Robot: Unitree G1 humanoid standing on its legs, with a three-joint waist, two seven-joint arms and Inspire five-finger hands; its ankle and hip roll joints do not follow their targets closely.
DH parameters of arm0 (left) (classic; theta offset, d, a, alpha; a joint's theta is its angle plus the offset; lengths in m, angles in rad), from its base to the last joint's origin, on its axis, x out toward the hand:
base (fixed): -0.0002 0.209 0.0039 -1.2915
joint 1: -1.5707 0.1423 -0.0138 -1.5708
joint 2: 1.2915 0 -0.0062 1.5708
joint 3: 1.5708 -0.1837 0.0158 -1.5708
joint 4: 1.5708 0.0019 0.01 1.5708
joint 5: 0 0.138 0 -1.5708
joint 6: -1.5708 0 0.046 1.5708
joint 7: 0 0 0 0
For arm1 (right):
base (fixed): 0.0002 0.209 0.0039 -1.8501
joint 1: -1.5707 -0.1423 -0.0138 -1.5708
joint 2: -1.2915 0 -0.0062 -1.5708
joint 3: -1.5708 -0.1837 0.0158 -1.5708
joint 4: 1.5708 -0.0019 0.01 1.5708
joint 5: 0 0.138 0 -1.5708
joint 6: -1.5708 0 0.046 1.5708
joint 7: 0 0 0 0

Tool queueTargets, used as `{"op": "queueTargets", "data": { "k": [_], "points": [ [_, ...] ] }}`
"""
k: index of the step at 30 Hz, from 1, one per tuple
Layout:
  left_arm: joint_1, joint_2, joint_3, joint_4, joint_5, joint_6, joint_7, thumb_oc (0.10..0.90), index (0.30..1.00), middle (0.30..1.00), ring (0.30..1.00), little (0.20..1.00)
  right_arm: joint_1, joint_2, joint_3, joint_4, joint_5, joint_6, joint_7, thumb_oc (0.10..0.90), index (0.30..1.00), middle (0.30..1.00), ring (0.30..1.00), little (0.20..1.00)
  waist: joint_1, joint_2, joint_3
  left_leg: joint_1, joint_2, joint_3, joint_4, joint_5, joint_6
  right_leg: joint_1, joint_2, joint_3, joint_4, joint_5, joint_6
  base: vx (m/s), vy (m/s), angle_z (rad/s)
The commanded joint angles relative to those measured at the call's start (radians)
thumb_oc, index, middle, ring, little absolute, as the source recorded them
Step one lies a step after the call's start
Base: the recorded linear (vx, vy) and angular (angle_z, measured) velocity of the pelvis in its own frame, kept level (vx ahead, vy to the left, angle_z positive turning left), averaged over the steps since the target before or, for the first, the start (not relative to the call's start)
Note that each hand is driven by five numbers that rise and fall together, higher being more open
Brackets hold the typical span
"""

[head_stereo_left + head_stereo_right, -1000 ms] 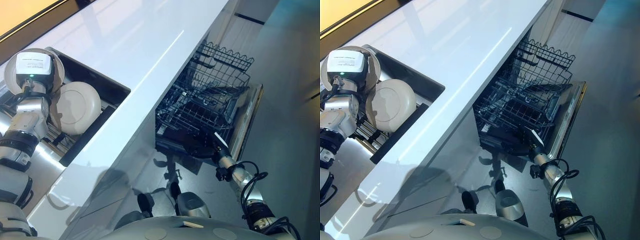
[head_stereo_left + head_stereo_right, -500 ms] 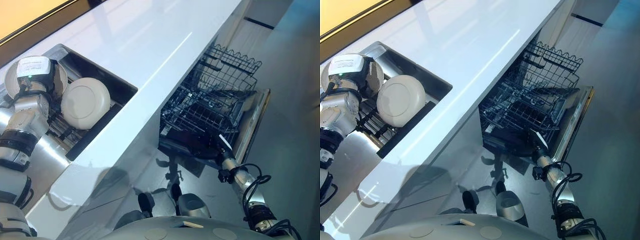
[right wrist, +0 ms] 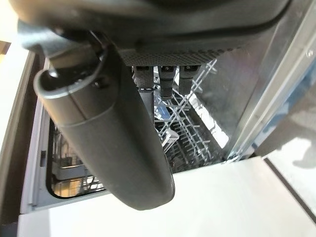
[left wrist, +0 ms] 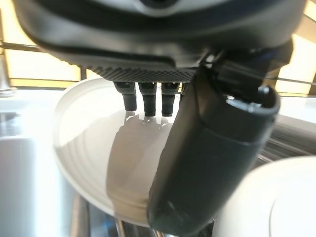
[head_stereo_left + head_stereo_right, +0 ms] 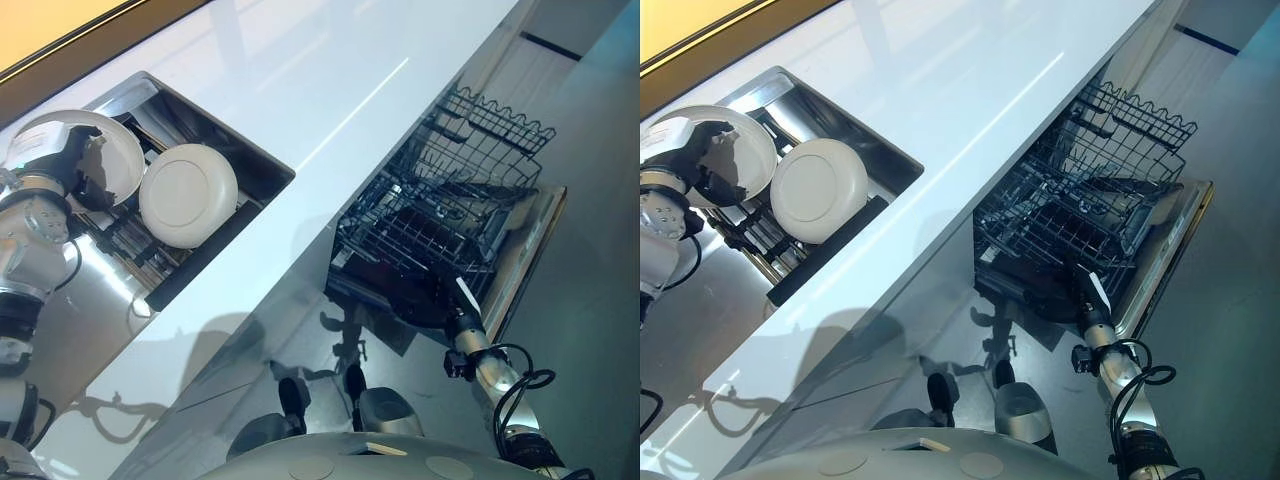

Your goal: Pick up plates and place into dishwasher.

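No readable writing on the things. Left robot hand [image 5: 85, 170] at the sink [image 5: 262, 160] in the white desk [image 5: 300, 90], w/ fingers [image 4: 145, 101] & thumb open in front of a white plate [image 5: 125, 160] standing on edge, face toward the hand. 2nd plate [image 5: 188, 195] leans just beside it, face up-right, on the sink rack. Right robot hand [image 3: 113, 133] low by the open dishwasher [image 5: 440, 250], fingers straight, holding nothing, near the lower rack [image 5: 1080, 225]. Vs 1 s ago: whole view shifted, so camera moved; left robot hand has turned, plate's inner face now shows.
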Motion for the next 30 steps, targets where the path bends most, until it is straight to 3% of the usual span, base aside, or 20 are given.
{"op": "queueTargets", "data": {
  "k": [1,9,20,26,30],
  "points": [
    [0.028,0.111,0.146,-0.023,0.002,-0.007,0.028,0.800,0.900,0.900,0.900,0.900,0.236,-0.067,-0.068,0.102,-0.075,0.073,-0.114,0.800,0.900,0.900,0.900,0.900,-0.016,0.053,-0.055,-0.009,-0.065,0.010,0.053,-0.132,0.013,-0.084,0.044,0.033,0.095,-0.044,0.097,-0.06,0.060,0.02],
    [0.056,0.107,0.148,0.003,-0.026,-0.038,0.025,0.800,0.900,0.900,0.900,0.900,0.248,-0.065,-0.069,0.120,-0.137,0.064,-0.108,0.800,0.900,0.900,0.900,0.900,-0.026,0.056,-0.060,-0.010,-0.069,0.020,0.043,-0.133,0.021,-0.109,0.035,0.048,0.130,-0.044,0.113,-0.06,0.062,-0.01],
    [-0.057,0.107,0.037,0.058,-0.049,-0.065,0.019,0.800,0.900,0.900,0.900,0.900,0.199,-0.080,-0.002,0.351,-0.174,0.050,-0.063,0.800,0.900,0.900,0.900,0.900,-0.026,0.065,-0.057,-0.006,-0.078,0.024,0.037,-0.133,0.029,-0.119,0.017,0.063,0.149,-0.028,0.126,-0.04,0.036,0.00],
    [-0.126,0.101,-0.021,0.087,-0.011,-0.089,-0.009,0.800,0.900,0.900,0.900,0.900,0.172,-0.074,0.048,0.506,-0.174,0.101,0.074,0.800,0.900,0.900,0.900,0.900,-0.023,0.069,-0.058,0.000,-0.081,0.007,0.023,-0.129,0.029,-0.125,0.013,0.087,0.154,-0.014,0.133,-0.01,0.011,0.00],
    [-0.223,0.097,-0.091,0.110,0.006,-0.099,-0.003,0.800,0.900,0.900,0.900,0.900,0.146,-0.063,0.061,0.680,-0.174,0.233,0.182,0.800,0.900,0.900,0.900,0.900,-0.024,0.072,-0.066,0.006,-0.082,-0.007,0.017,-0.129,0.032,-0.125,0.017,0.105,0.162,-0.010,0.132,-0.02,0.000,0.11]
  ]
}}
